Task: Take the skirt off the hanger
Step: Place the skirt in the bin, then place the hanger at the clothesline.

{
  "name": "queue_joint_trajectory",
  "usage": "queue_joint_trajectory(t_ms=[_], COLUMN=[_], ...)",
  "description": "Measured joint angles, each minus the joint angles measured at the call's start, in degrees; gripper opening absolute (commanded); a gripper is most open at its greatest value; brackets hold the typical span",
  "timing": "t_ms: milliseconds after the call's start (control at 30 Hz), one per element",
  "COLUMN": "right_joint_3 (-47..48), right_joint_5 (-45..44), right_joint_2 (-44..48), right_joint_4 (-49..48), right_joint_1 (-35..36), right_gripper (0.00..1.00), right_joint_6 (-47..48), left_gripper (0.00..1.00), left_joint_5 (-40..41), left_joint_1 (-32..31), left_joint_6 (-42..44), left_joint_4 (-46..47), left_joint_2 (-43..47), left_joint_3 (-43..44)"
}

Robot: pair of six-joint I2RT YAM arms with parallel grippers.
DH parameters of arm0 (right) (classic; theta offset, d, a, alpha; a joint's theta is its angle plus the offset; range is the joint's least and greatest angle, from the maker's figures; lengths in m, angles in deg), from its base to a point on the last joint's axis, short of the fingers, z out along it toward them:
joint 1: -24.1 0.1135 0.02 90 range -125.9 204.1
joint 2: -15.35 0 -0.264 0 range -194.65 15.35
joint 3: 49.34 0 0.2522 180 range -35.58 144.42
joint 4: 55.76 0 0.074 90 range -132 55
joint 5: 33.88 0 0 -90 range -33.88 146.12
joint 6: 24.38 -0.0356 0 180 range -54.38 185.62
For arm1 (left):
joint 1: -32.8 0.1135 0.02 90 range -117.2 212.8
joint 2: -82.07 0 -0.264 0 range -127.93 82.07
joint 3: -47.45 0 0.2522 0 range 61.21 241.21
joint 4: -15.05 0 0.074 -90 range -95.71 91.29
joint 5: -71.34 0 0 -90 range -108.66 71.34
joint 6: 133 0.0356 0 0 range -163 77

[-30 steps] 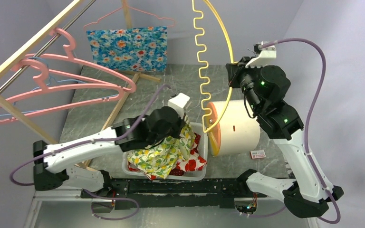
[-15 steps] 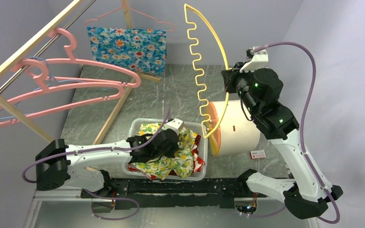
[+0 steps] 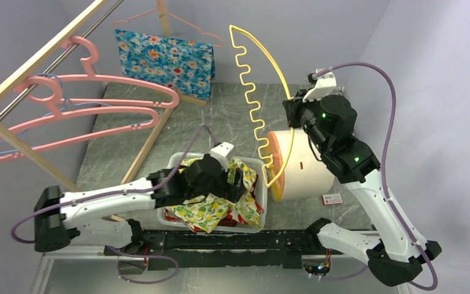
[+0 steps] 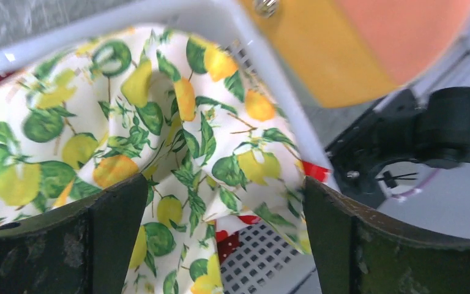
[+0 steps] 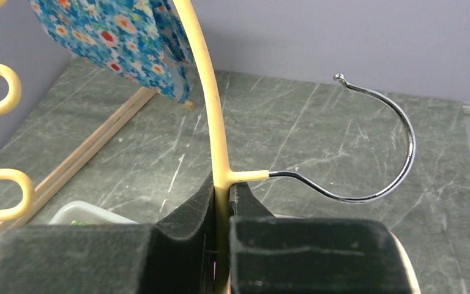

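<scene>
Grey marbled stone covers the desk [image 3: 232, 116], closed in by pale lilac walls. Along the left side runs a wooden rack [image 3: 67, 32] with pink hangers [image 3: 128, 86] on its rail. At the far end a blue flowered cloth [image 3: 165, 58] hangs from a thin hanger.

Near the arms' bases sits a white bin [image 4: 208, 12], and the skirt [image 4: 159, 122], cream with lemons and green leaves, lies bunched inside it. It rests on top of a red flowered cloth [image 3: 248, 211] that peeks out at the bin's right end. No hanger is on the skirt.

The left gripper [image 4: 223, 202] is low over the bin. Its fingers [image 4: 110, 233] are spread wide, with the lemon fabric showing in the gap between them. They grip nothing, and I cannot tell whether the tips touch the cloth.

Just right of the bin a white drum [image 3: 309, 168] lies on its side, its orange lid [image 3: 275, 165] facing the bin.

The right gripper [image 5: 221, 208] is raised above the drum. Its foam-padded fingers [image 5: 177, 245] are pressed together on the yellow hanger [image 5: 213, 110], pinching it where the metal hook [image 5: 412, 147] joins the bar. The hanger is bare and stands tilted, its wavy edge toward the left. From above, its lower tip crosses in front of the orange lid.
</scene>
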Motion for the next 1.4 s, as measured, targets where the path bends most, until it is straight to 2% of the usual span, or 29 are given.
queue_joint_trajectory(t_ms=[267, 567, 767, 967, 1067, 1167, 1300, 1400], right_joint_3=[-2.51, -6.36, -8.74, -8.68, -7.82, -7.21, -7.21, -7.21], right_joint_5=[-3.13, -6.82, -8.76, -3.34, 0.39, 3.58, 7.17, 9.51], right_joint_2=[2.38, 3.87, 3.13, 1.16, -0.35, -1.36, -0.92, 0.15], right_joint_4=[-0.85, -2.23, -2.14, -2.05, -1.2, -0.79, -0.72, -0.98], right_joint_1=[2.14, 6.23, 10.82, 11.74, 11.74, 11.74, 11.74, 11.74], right_gripper=[0.0, 0.0, 0.0, 0.0, 0.0, 0.0, 0.0, 0.0], right_joint_6=[4.02, 7.8, 11.21, 10.95, 9.7, 8.09, 6.05, 4.83], left_gripper=[0.97, 0.97, 0.99, 0.97, 0.91, 0.79, 0.54, 0.4], left_joint_5=[-3.87, -9.92, -11.91, -9.25, -8.17, -7.48, -6.25, -5.22], left_joint_1=[0.02, 0.02, 0.02, 0.02, 0.02, 0.02, 0.02, 0.02], left_joint_6=[2.71, 4.37, 4.42, 1.84, 0.17, -1.22, -2.95, -4.37], left_joint_4=[0.26, 3.32, 6.19, 8.31, 11.93, 16.79, 21.49, 25.75], left_joint_2=[13.44, 21.62, 23.98, 22.8, 21.44, 19.85, 17.64, 16.09], left_joint_3=[0.92, -0.46, -0.42, 0.5, 0.44, 0.33, 0.33, -0.15])
